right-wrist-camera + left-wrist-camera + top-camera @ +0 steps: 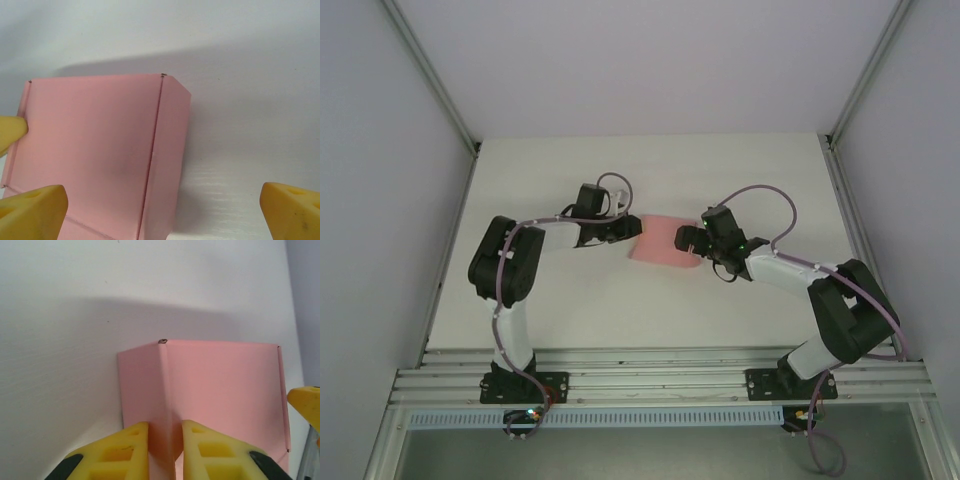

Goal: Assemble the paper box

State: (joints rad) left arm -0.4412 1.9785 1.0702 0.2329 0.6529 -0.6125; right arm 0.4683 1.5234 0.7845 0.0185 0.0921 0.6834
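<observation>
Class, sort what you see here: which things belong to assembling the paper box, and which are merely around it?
Belongs to the job:
paper box
left claw, pinching its raised panel
right claw, open beside it

Merely around:
table
metal rail
cables

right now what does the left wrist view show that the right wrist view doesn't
Left wrist view: the left gripper, its yellow fingers set close on either side of a raised fold of the paper box.
Right wrist view: the right gripper wide open, one finger over the box, the other over the bare table.
Both: the pink box with its creased side panel, lying on the white table, plus what looks like a yellow fingertip of the other gripper at the frame edge.
</observation>
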